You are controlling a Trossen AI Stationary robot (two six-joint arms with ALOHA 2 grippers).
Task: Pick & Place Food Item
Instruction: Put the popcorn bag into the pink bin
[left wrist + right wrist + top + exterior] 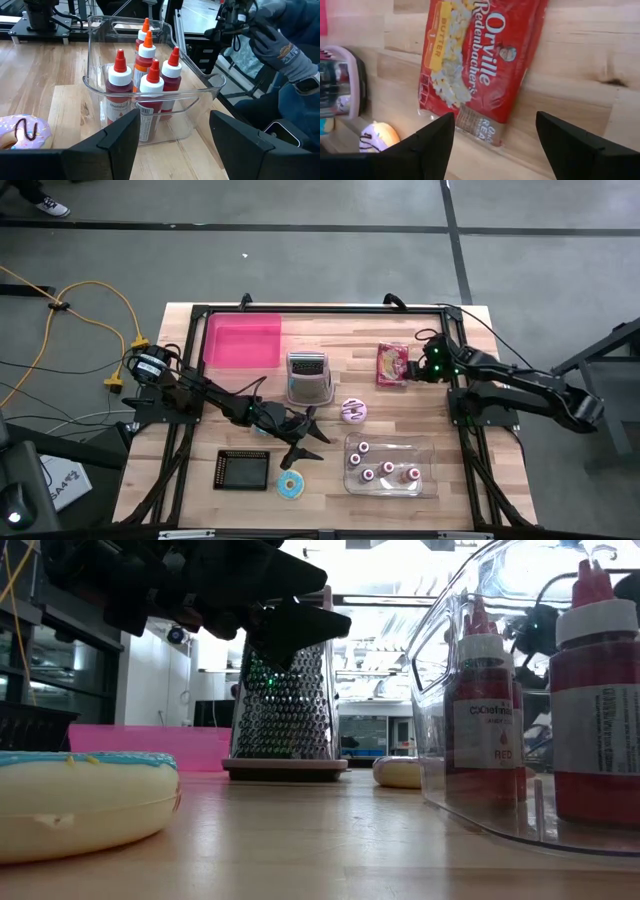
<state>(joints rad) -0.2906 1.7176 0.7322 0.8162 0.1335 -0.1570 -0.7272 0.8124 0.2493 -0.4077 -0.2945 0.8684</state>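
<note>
Nearest us on the table we see the blue-iced donut (291, 486) and the black tray (243, 469), then the clear bin (390, 464) of red sauce bottles (150, 95). Our left gripper (310, 442) hovers just beside that bin, fingers spread and empty. Beyond it stand the box grater (309, 377) and the pink-iced donut (354, 411). Farther back, the popcorn bag (392, 364) lies flat on the wood; our right gripper (418, 370) sits just beside it, fingers spread apart, holding nothing. The pink container (243, 341) lies at the far left corner.

My right hand (413, 370) hangs just beside the popcorn bag (392, 364), fingers spread and empty. My left hand (310, 442) waits open, near the grater (308, 376).
</note>
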